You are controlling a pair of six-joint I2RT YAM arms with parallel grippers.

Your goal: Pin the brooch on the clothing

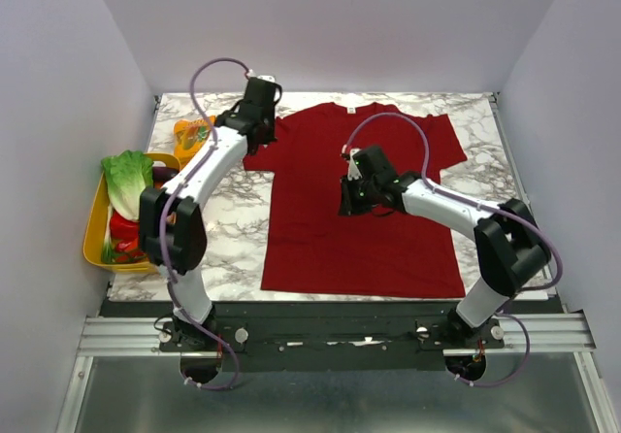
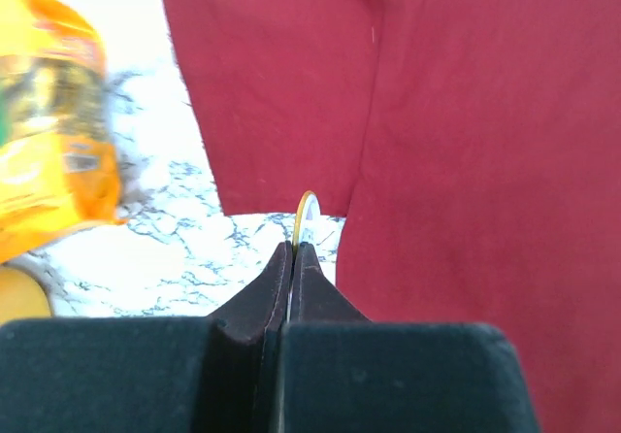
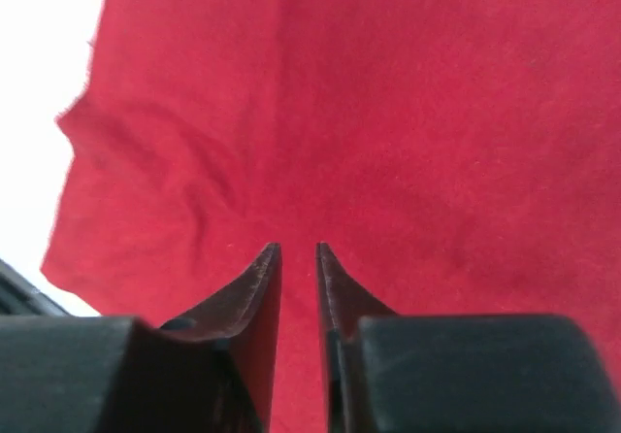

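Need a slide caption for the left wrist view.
Left gripper shut on the brooch, held edge-on over the table beside the red T-shirt.

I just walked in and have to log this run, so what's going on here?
The left gripper is shut on the brooch, holding it edge-on above the marble table, close to a sleeve of the dark red T-shirt, which lies spread flat. The right gripper is low over the shirt's chest with its jaws nearly together. It is not pinching fabric. The brooch is not yet pinned.
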